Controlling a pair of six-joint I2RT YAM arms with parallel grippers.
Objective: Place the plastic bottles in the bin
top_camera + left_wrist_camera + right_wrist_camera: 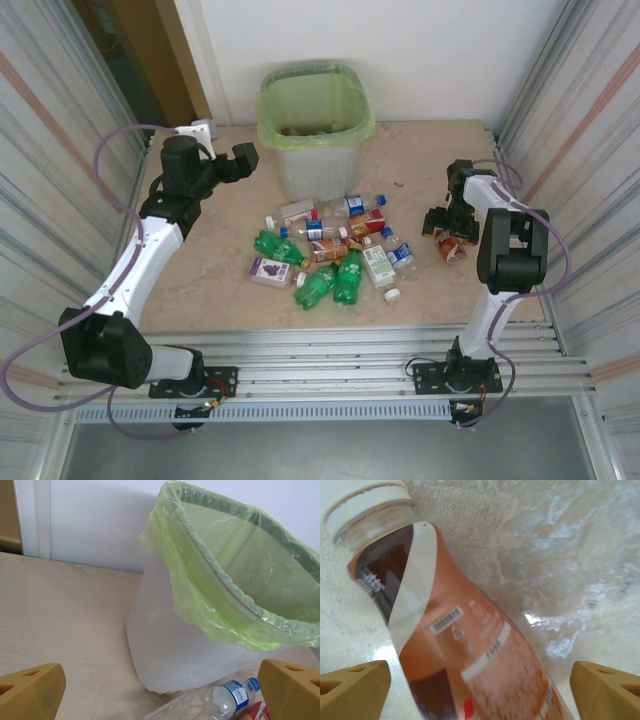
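The right tool is apart around the brown bottle — slippery, it could squirt away at closing; left tool apart also.

Right wrist view: the brown bottle runs off the bottom edge, so you can't see its base. The label print is too blurred to read. From above, the right gripper covers part of it.

Left wrist view: the bin is cut at the right edge, the clear bottle at the bottom.

From above, the bin's contents are too small for you to name.
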